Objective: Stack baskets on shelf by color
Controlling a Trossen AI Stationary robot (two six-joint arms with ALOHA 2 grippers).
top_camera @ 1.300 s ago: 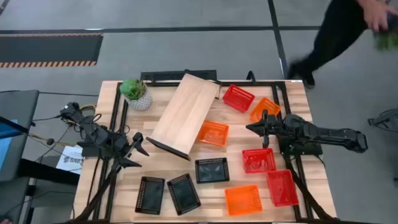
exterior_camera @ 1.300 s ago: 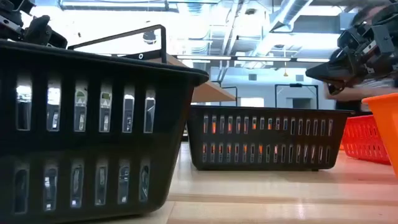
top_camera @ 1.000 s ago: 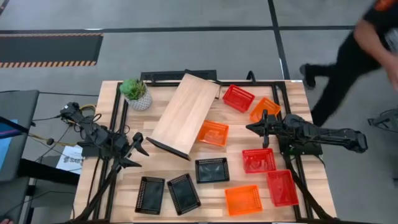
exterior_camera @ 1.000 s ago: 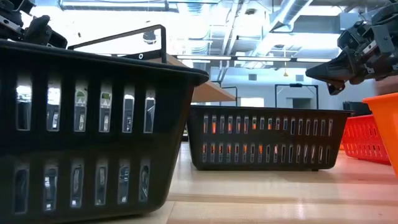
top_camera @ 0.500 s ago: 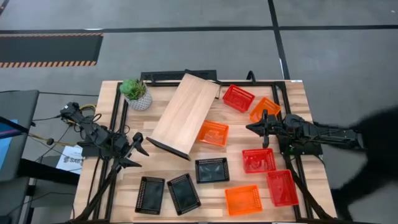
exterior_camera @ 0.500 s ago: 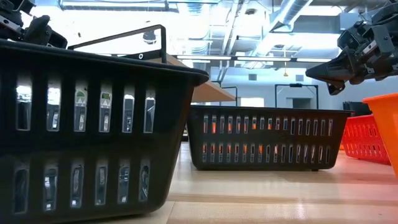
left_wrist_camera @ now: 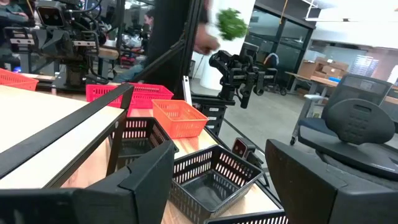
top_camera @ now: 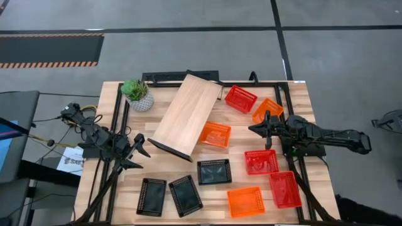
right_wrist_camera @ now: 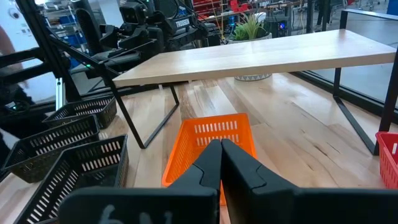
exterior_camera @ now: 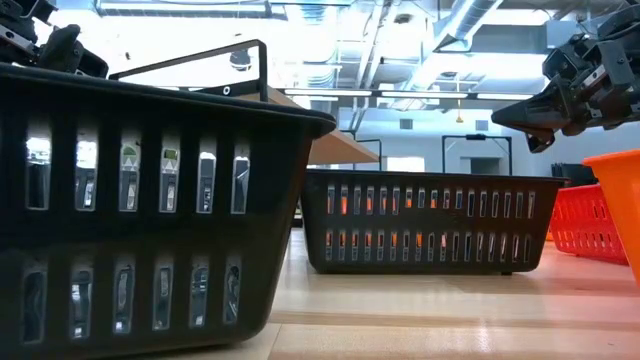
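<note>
The shelf (top_camera: 185, 116), a light-wood board on dark legs, stands slantwise on the table's far middle. Three black baskets (top_camera: 214, 171) (top_camera: 185, 195) (top_camera: 151, 196) rest near the near edge. Orange baskets (top_camera: 215, 134) (top_camera: 267, 110) (top_camera: 245, 201) and red baskets (top_camera: 240, 98) (top_camera: 261, 161) (top_camera: 284, 189) lie to the shelf's right. My left gripper (top_camera: 139, 150) (left_wrist_camera: 219, 152) hovers open at the shelf's near left end. My right gripper (top_camera: 252, 129) (right_wrist_camera: 221, 144) is shut above the table, between two orange baskets, pointing at the shelf.
A potted plant (top_camera: 137, 94) stands at the table's far left, beside the shelf. In the left wrist view a person (left_wrist_camera: 177, 43) carrying something green passes beyond the table's right side. Bare wood shows between the shelf's near end and the black baskets.
A person beyond the table's far right corner has walked along its right side toward the near edge and almost out of the high view. Both arms and all baskets have kept still.
</note>
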